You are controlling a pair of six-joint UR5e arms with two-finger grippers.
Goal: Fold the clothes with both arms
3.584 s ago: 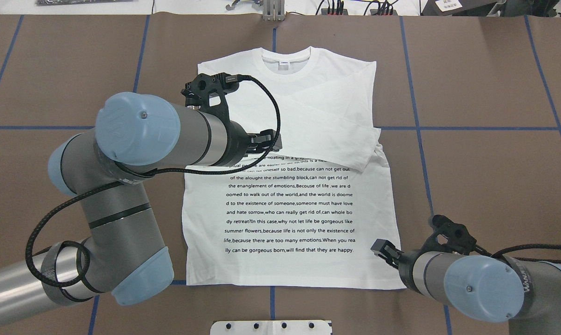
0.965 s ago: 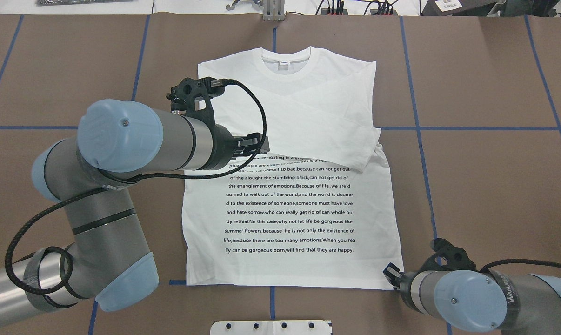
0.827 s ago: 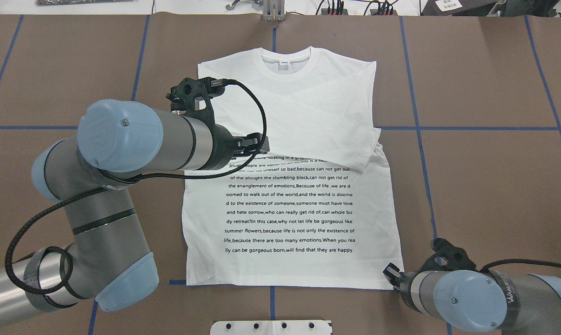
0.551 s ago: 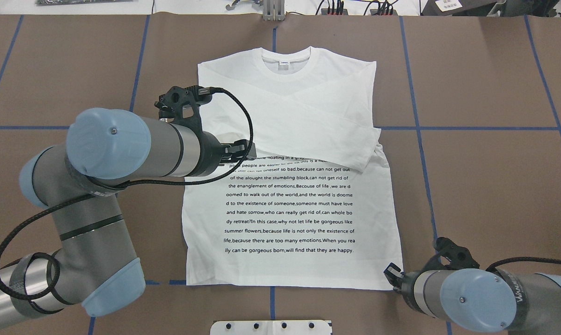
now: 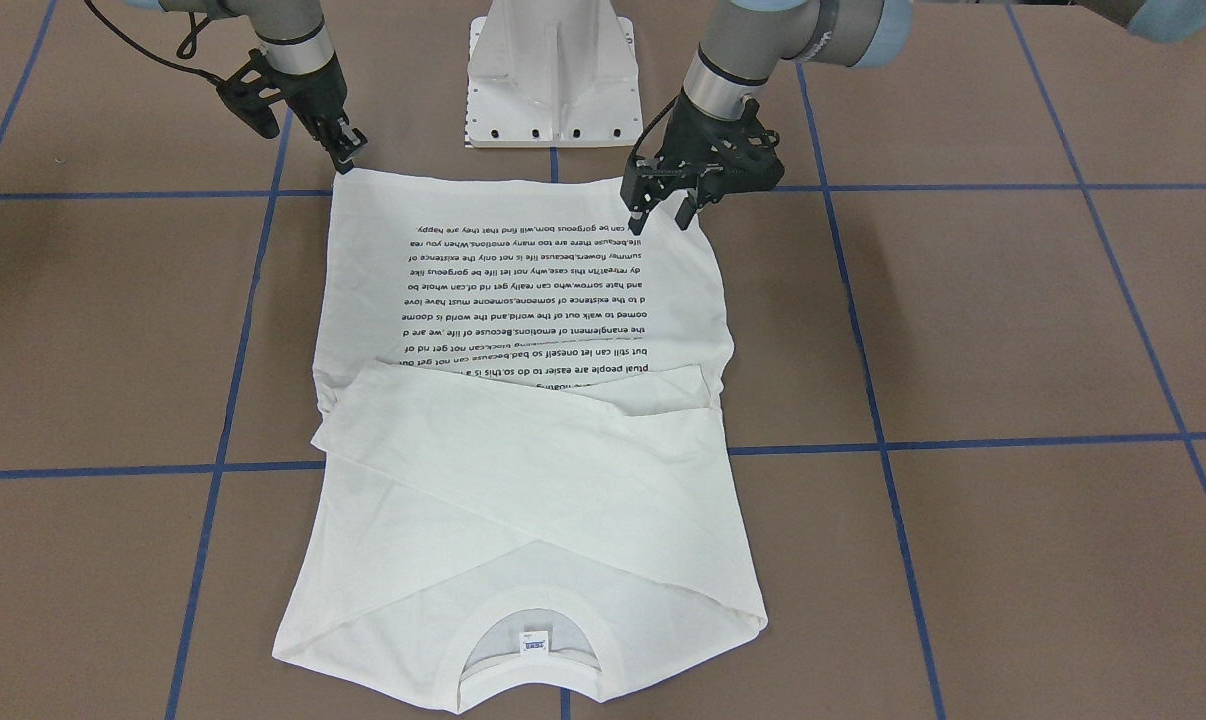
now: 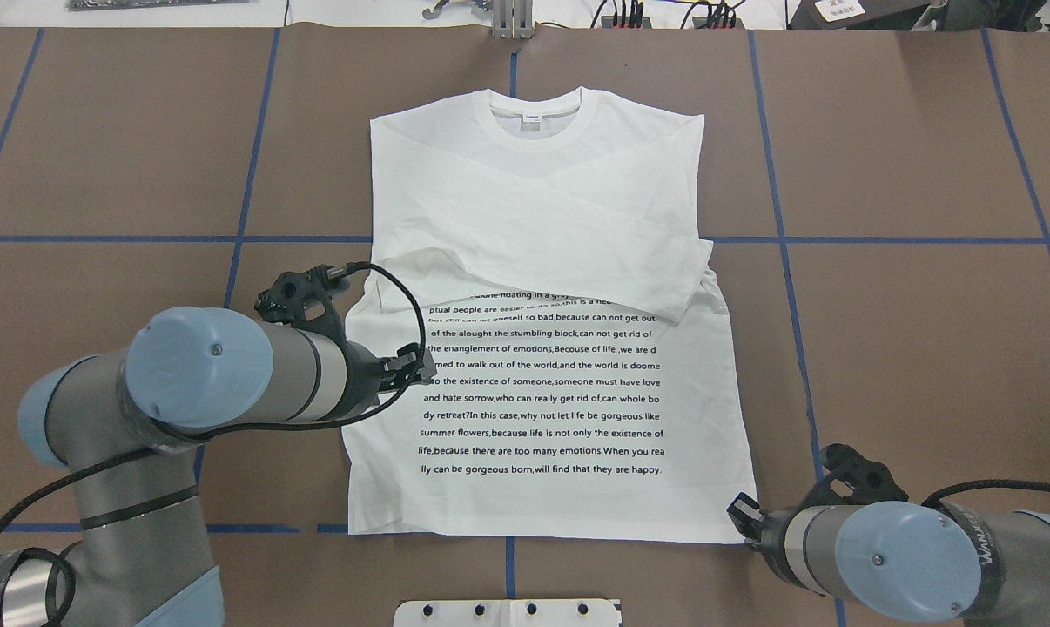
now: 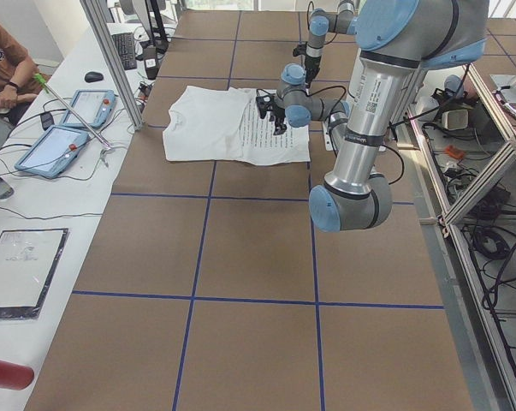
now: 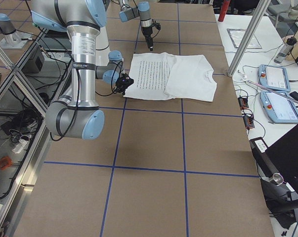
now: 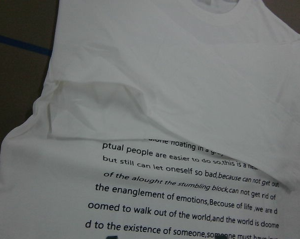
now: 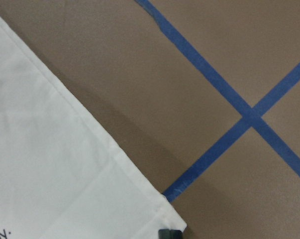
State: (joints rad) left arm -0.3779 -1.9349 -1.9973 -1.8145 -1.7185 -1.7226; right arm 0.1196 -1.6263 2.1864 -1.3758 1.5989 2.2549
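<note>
The white T-shirt [image 6: 542, 392] lies flat, text side up, collar [image 6: 542, 104] at the far end. Both sleeves are folded across its chest [image 5: 523, 480]. My left gripper [image 6: 425, 366] hovers open over the shirt's left side, beside the text block. The front-facing view shows this left gripper [image 5: 665, 215] with its fingers apart, and the left wrist view looks down on the folded sleeve [image 9: 90, 99]. My right gripper [image 6: 738, 509] sits at the near right hem corner [image 10: 159, 214]. Its tips meet there, shut on the cloth.
The white pedestal base [image 5: 553, 70] stands at the table's near edge, just behind the hem. Blue tape lines [image 6: 838, 240] cross the brown table [image 6: 925, 348]. A side bench holds tablets [image 7: 74, 128], and a person [image 7: 1, 51] sits there.
My left arm has drawn back from the folded left sleeve toward the hem, leaving the sleeve lying on the shirt. My right gripper has moved down to the hem corner and holds there.
</note>
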